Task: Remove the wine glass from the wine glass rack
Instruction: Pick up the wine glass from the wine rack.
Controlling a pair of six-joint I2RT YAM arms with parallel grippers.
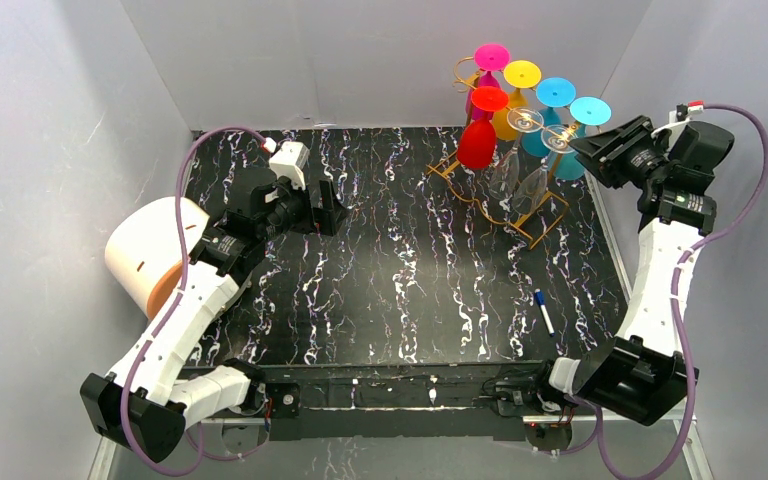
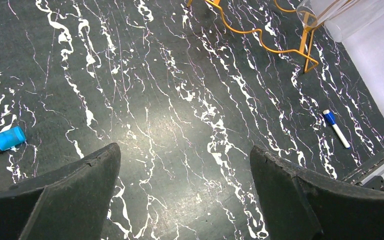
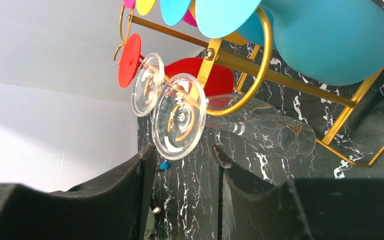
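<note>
The left claw (image 2: 185, 152) gapes wide above the table (image 2: 155, 100). The right claw (image 3: 182, 152) stands half-narrowed at the foot of a clear glass (image 3: 179, 116) on the rack (image 3: 280, 78). Whether it grips, I cannot tell.

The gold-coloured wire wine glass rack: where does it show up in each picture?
Top external: gold-coloured wire wine glass rack, upper right of centre.
Left wrist: only its base, along the top edge.
Right wrist: the rack, close up, across the top.
Shared landmark: the black white-veined table top.
</note>
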